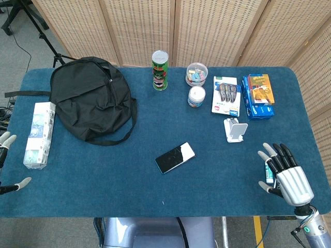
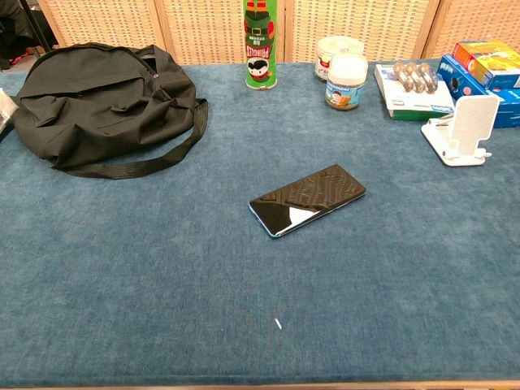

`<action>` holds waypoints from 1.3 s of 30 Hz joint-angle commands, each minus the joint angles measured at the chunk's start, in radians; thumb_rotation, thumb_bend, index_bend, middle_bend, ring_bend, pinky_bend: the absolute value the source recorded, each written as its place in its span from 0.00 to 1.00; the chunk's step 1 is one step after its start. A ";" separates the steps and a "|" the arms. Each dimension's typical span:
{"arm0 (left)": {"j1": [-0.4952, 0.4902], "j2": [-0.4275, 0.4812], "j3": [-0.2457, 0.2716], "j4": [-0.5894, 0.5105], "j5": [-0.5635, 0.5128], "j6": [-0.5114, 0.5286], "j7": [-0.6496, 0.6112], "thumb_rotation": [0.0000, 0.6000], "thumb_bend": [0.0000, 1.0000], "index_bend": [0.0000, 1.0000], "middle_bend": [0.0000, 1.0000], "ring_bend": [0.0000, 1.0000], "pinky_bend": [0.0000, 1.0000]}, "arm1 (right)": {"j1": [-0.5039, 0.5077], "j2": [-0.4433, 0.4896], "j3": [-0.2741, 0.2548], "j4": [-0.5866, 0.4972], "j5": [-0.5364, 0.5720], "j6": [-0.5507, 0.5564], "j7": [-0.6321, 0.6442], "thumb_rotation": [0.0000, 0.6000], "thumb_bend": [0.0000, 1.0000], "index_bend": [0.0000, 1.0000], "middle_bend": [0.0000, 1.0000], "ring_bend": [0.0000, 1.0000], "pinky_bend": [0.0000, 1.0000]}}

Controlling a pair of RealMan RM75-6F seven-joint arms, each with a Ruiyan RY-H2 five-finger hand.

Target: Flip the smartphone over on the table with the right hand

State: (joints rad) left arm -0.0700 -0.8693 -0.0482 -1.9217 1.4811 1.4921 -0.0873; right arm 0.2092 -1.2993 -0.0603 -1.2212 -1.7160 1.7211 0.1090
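Black smartphone [image 1: 175,158] flat on table [image 1: 155,196]; right hand [image 1: 285,175] apart, fingers spread.

A table [image 1: 77,196] with a blue carpet-like cover fills most of both views, its far corners rounded. Behind its far edge stands a folding screen [image 1: 207,26] of pale woven panels in light wooden frames, running from left to right and angling nearer along the right side. At far left, grey floor [image 1: 20,57] shows, with the black legs of what may be a tripod [image 1: 44,36] and a thin cable. Near the right, under the table edge, a yellow floor stripe [image 1: 257,230] shows. The light is even and soft.
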 commanded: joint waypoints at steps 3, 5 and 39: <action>0.002 0.008 0.006 0.003 0.014 -0.001 -0.017 1.00 0.00 0.00 0.00 0.00 0.00 | 0.003 -0.001 -0.002 -0.008 -0.024 -0.010 0.018 1.00 0.00 0.14 0.03 0.00 0.05; 0.002 0.009 0.007 0.004 0.014 -0.002 -0.021 1.00 0.00 0.00 0.00 0.00 0.00 | 0.020 -0.007 -0.008 -0.020 -0.046 -0.034 0.042 1.00 0.00 0.14 0.03 0.00 0.05; -0.023 0.001 -0.009 -0.008 -0.036 -0.046 0.016 1.00 0.00 0.00 0.00 0.00 0.00 | 0.387 -0.306 0.077 0.029 -0.003 -0.630 -0.278 1.00 0.36 0.21 0.04 0.00 0.05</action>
State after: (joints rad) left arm -0.0931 -0.8684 -0.0571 -1.9301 1.4447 1.4463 -0.0709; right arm 0.5907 -1.5980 0.0148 -1.2014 -1.7243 1.0970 -0.1686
